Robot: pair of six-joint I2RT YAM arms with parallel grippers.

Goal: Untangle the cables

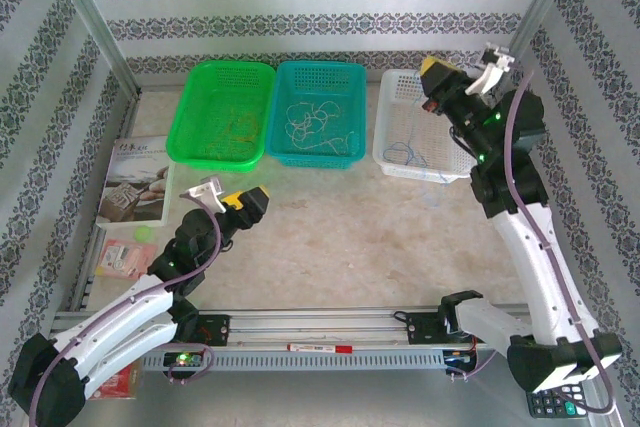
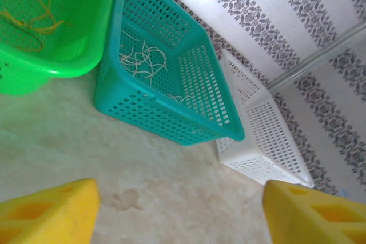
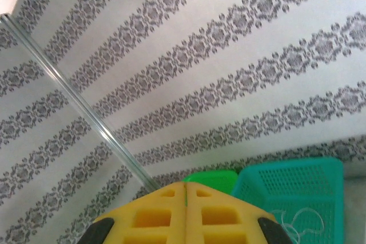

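The left gripper [image 1: 256, 201] hangs with its jaws spread wide and empty over bare table [image 1: 340, 237], just short of the near rims of the green basket [image 1: 216, 160] and the teal basket [image 1: 316, 161], with open surface to its right. The right gripper [image 1: 434, 71], its fingers pressed together with a pale blue cable between them, sits high above the far-left corner of the white basket [image 1: 381, 132], close to the back wall. The yellowish cables [image 1: 236, 127] lie in the green basket, the whitish cables [image 1: 315, 119] in the teal one, and the pale blue cables [image 1: 412, 153] in the white one, with one strand spilling over its near rim onto the table.
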